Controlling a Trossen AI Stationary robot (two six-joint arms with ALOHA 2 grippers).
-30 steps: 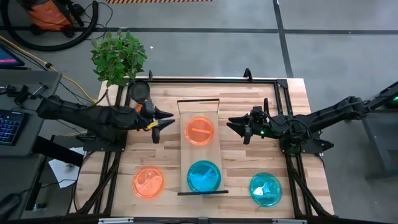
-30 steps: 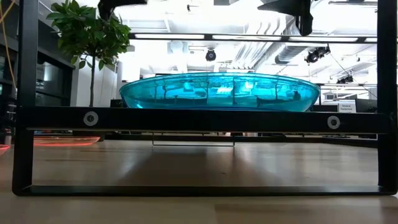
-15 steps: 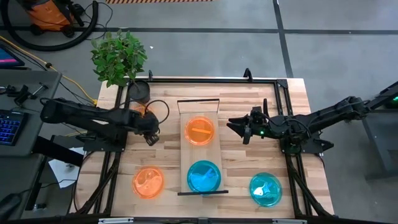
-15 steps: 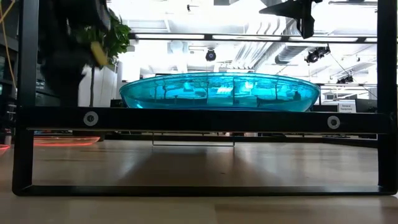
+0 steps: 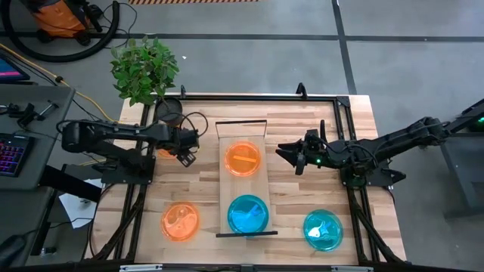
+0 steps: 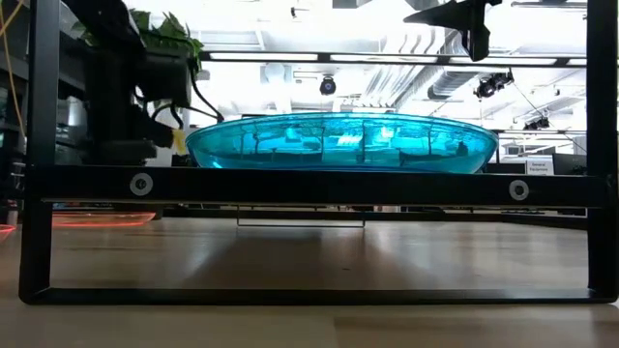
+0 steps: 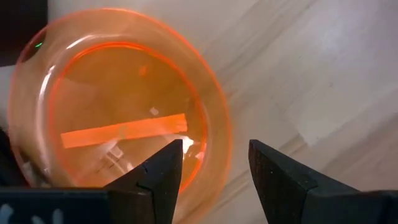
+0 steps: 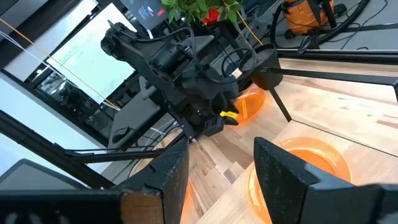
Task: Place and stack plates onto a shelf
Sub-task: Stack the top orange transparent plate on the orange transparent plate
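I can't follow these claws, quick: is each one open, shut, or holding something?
Left gripper: open, holding nothing, above an orange plate.
Right gripper: open, holding nothing, beside the shelf.

- A leafy green potted plant (image 5: 144,69) stands at the far left corner of the table, its dark pot (image 5: 169,111) just below the foliage.
- Orange shop vacuum (image 5: 62,15) sits on the floor far left, its black hose (image 5: 72,49) looping across the grey concrete.
- A keyboard (image 5: 13,153) lit in colour lies on a desk at the left edge.
- Black frame rails (image 5: 249,97) run round the butcher-block tabletop (image 5: 355,113).
- Ceiling lights (image 6: 290,56) glow in the room behind.
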